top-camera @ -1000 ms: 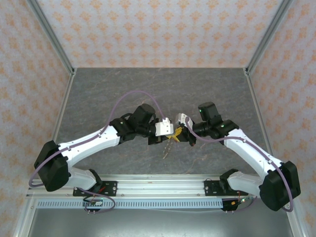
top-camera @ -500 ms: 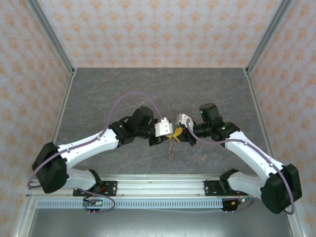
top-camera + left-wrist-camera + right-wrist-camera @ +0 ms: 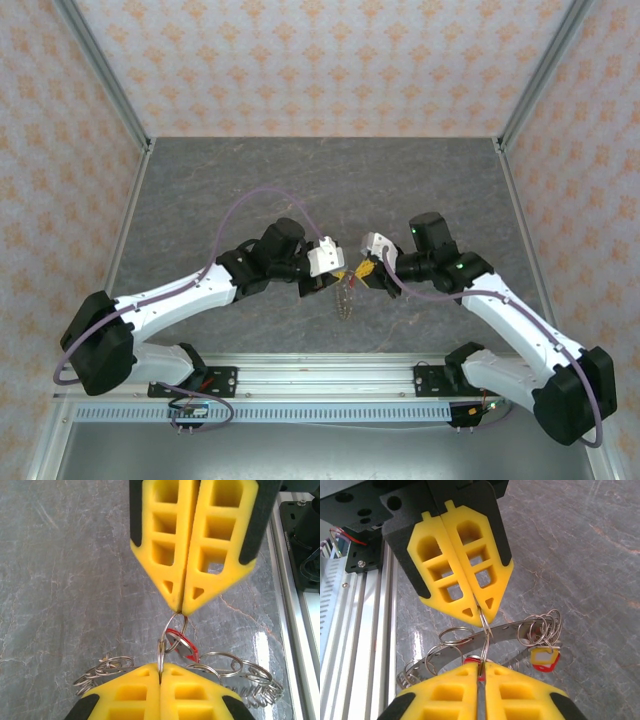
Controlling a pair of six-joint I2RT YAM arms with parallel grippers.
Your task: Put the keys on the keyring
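Mid-frame, the left gripper (image 3: 160,666) and right gripper (image 3: 182,611) pinch shut on two small linked rings, the right gripper's bearing a red key (image 3: 184,647), with the keyring (image 3: 505,631) just below; they should probably ease apart gently without slipping.

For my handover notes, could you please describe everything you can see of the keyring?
The keyring is a flat silver-grey metal band, seen as a curved arc above the grey table. Small wire rings loop around it, bunched toward each end; a yellow-and-red key dangles from one bunch. The left hand and right hand, both shut, pinch wire rings near its middle.
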